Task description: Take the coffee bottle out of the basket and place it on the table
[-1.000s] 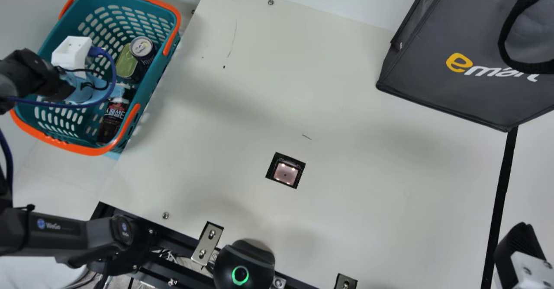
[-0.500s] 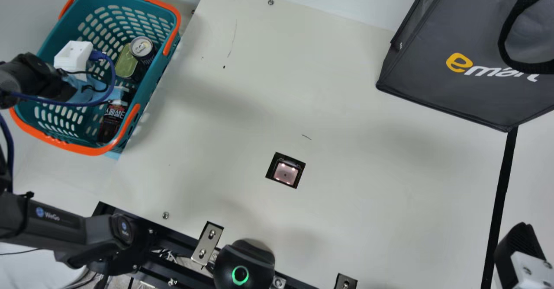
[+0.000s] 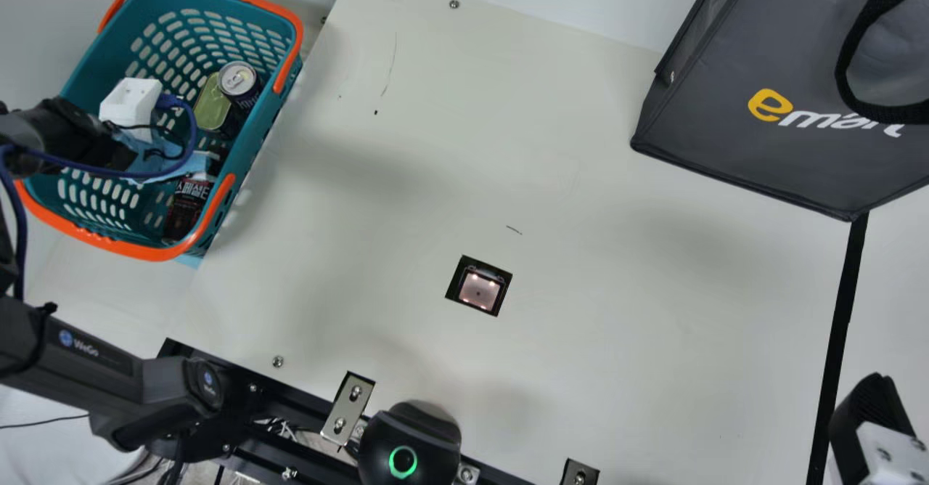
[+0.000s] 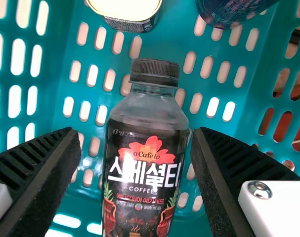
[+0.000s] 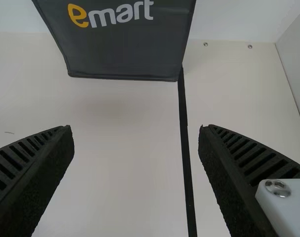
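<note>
— While the main view holds steady, the left arm's white wrist housing [image 3: 131, 104] shifts a bit over the last second, across the basket [image 3: 255, 145] towards the coffee bottle [image 4: 147, 168]. Left gripper [image 4: 136, 132] state?

— Released, fingers parted. Bottle's between them, cap just beyond the tips, still in the basket. No grip I can see.

— So alignment, not lift?

— My read, yes. Next: settle a touch lower, close on the body. Risk: pinching high by the shoulder, bottle swings or slips.

— Labels?

— Nearest: bottle's black one faces the wrist camera, red flower, white lettering. Past the cap, a flat tin [image 4: 125, 7], with a dark printed can [image 4: 229, 11] beside it; both sit where they were.

— Farther out?

— Table [image 3: 580, 180] is next to the basket, on the gripper's far side from its arm. Well apart, across it: dark bag [image 3: 711, 136], yellow-and-white logo. Right gripper [image 5: 136, 129] parked near the table's other side, also spread, nothing in it.

— Copy. Bottle's still to come out.
</note>
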